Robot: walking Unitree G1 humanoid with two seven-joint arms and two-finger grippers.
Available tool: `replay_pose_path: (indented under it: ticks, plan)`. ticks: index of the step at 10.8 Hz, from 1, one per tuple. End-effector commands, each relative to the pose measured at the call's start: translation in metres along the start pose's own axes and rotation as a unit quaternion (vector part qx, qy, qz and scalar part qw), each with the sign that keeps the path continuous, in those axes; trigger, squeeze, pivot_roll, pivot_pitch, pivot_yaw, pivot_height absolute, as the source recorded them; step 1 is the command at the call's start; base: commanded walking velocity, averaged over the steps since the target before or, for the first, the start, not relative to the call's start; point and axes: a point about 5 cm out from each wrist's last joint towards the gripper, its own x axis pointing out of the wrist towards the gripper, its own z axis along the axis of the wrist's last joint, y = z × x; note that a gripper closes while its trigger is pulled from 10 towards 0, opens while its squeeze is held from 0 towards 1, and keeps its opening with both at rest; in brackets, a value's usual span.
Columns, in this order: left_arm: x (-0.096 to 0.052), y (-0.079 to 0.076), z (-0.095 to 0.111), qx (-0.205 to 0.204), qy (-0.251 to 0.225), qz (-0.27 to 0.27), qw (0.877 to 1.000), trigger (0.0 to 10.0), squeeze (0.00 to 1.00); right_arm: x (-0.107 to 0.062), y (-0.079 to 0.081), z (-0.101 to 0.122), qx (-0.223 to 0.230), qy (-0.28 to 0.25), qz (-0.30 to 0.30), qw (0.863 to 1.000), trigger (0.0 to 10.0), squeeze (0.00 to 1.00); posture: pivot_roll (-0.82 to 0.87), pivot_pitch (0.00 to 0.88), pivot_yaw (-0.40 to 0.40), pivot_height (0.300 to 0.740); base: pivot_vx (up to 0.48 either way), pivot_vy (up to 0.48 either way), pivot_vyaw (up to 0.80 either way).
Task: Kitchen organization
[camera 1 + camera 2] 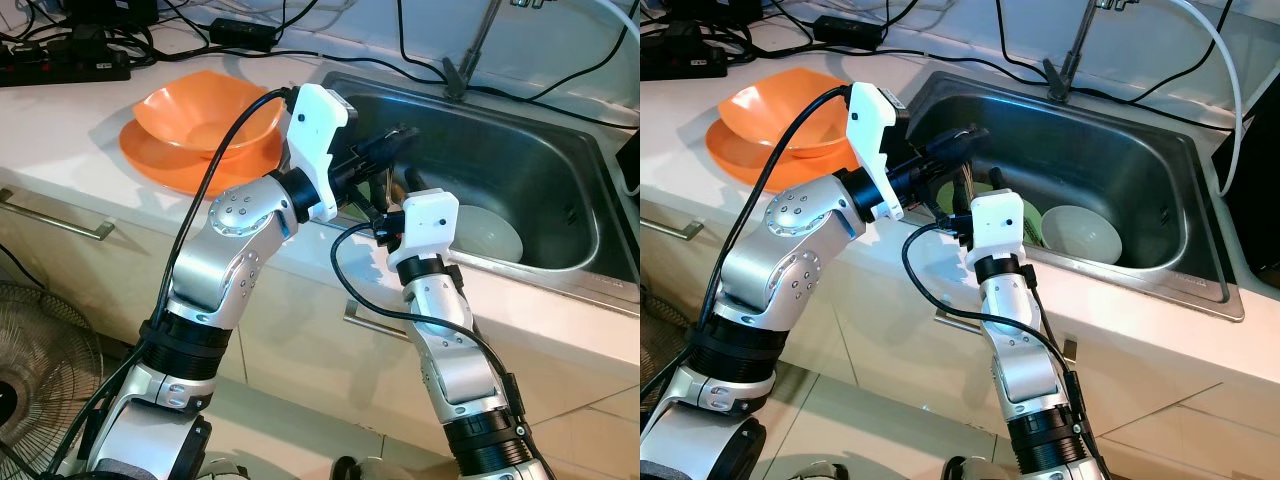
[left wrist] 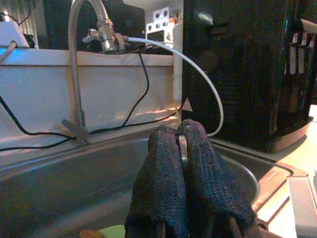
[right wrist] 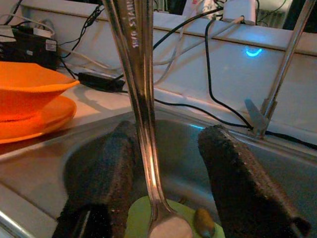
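Spoon [image 3: 143,124] pinched in my left gripper [image 1: 395,140] mid-frame over the sink [image 1: 560,255], right gripper [image 3: 163,188] wide around it; green plate [image 1: 985,190], white bowl [image 1: 1080,232] remain

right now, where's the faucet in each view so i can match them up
Left eye view: faucet at the top, right of centre, behind the sink.
Right eye view: top, right of centre.
Left wrist view: rising from the sink's far rim, against the white wall.
Right wrist view: slanted stem near the blue light.
Shared landmark: the steel sink it stands behind.
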Motion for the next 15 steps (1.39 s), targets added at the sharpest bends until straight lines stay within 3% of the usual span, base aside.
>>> replay_pose_path:
  ticks: [1, 9, 10, 15]
  plan:
    - [0.0014, -0.0057, 0.0011, 0.0, 0.001, -0.016, 1.0, 10.0, 0.0, -0.0006, -0.0024, -0.0009, 0.004, 0.005, -0.002, 1.0, 0.0, 0.0, 0.0, 0.078, -0.08, 0.74, 0.0, 0.0, 0.0]
    - [0.0019, -0.0055, 0.0039, -0.004, -0.003, -0.017, 1.0, 10.0, 0.0, -0.0015, -0.0032, -0.0071, 0.008, 0.019, 0.0, 1.0, 0.0, 0.0, 0.01, 0.081, -0.081, 0.74, 0.0, 0.0, 0.0]
    - [0.0018, -0.0059, 0.0037, -0.005, -0.003, -0.02, 1.0, 10.0, 1.0, -0.0012, -0.0034, -0.0076, 0.008, 0.019, 0.0, 1.0, 0.0, 0.0, 0.01, 0.08, -0.081, 0.74, 0.0, 0.0, 0.0]
    - [-0.0047, -0.002, 0.0086, -0.01, -0.017, 0.005, 1.0, 10.0, 1.0, -0.0004, -0.0057, -0.0089, 0.004, 0.02, -0.007, 1.0, 0.0, 0.0, 0.01, 0.079, -0.08, 0.74, 0.0, 0.0, 0.0]
